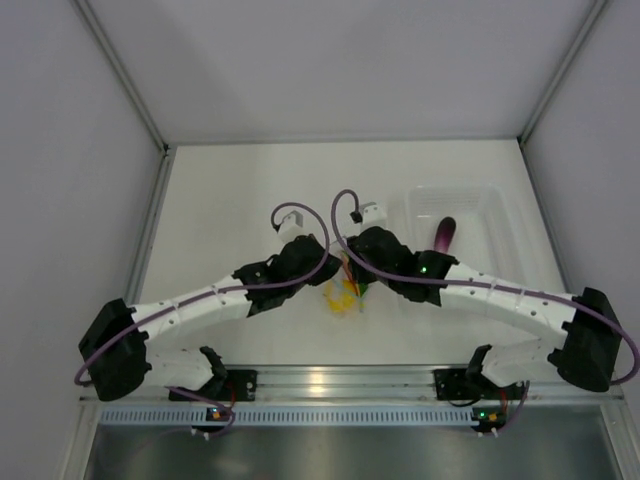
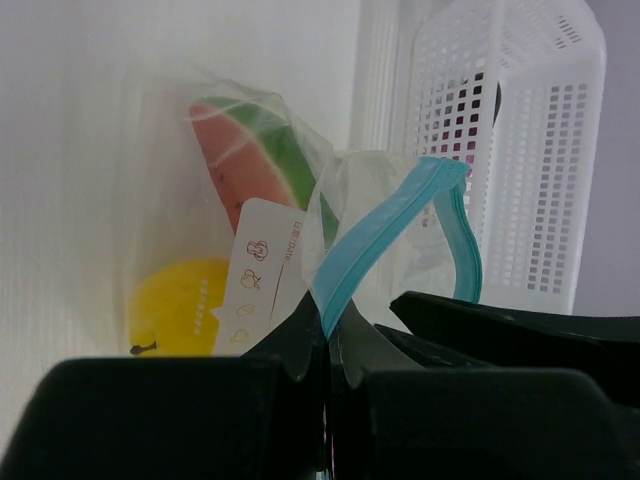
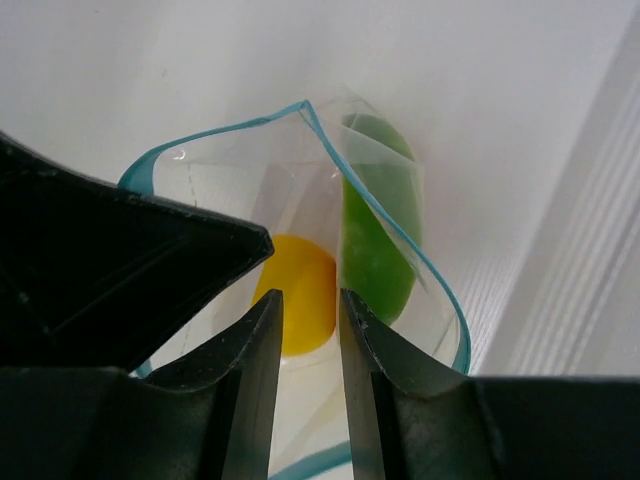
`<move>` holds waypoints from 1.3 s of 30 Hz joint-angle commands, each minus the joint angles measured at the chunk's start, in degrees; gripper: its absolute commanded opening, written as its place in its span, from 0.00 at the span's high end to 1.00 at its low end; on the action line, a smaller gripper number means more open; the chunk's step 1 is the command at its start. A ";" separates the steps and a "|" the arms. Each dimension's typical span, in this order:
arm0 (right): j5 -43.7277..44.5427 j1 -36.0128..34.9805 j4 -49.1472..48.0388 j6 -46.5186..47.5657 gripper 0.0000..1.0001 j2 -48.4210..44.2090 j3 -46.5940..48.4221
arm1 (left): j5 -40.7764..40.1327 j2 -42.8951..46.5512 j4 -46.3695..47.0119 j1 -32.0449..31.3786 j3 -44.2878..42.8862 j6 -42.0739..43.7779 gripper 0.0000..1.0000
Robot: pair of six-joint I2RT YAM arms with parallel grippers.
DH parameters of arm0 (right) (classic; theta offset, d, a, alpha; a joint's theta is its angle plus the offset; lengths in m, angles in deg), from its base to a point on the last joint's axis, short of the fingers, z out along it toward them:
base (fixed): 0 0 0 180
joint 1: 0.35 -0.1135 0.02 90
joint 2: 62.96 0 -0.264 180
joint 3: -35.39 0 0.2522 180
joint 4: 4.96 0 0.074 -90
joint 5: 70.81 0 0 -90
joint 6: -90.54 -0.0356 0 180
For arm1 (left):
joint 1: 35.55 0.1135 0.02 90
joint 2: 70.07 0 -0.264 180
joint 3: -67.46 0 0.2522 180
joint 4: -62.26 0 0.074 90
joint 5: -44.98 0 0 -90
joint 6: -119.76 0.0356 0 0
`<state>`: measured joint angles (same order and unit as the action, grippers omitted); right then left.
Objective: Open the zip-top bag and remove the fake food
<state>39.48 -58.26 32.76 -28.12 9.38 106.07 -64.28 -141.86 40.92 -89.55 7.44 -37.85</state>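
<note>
The zip-top bag hangs between both grippers at mid-table, its mouth spread wide. My left gripper is shut on its teal zip strip. Of the fake food, a yellow round fruit and a red-and-green wedge lie inside the bag. My right gripper reaches into the bag mouth, its fingers slightly open in front of the yellow fruit, with the green side of the wedge just to the right. The purple piece lies in the basket.
The white slotted basket stands right of the grippers, behind the right arm; its wall rises close behind the bag in the left wrist view. Enclosure walls border the white table on three sides.
</note>
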 commanded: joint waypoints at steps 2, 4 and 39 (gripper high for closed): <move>4.84 0.43 -6.29 0.89 0.69 4.38 -1.20 | 1.69 -2.30 3.09 -0.06 -0.76 -2.70 1.00; 4.14 2.36 -8.75 1.24 0.69 5.27 -2.78 | 2.13 -3.35 4.05 -0.06 -0.85 -2.52 1.00; -7.72 7.02 -13.33 0.72 0.48 25.05 -6.65 | 3.89 -5.20 5.90 1.09 1.79 -0.68 1.00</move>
<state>31.68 -51.55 18.95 -27.14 30.95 100.28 -61.16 -148.20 41.38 -88.30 9.47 -38.64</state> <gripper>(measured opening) 0.553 0.016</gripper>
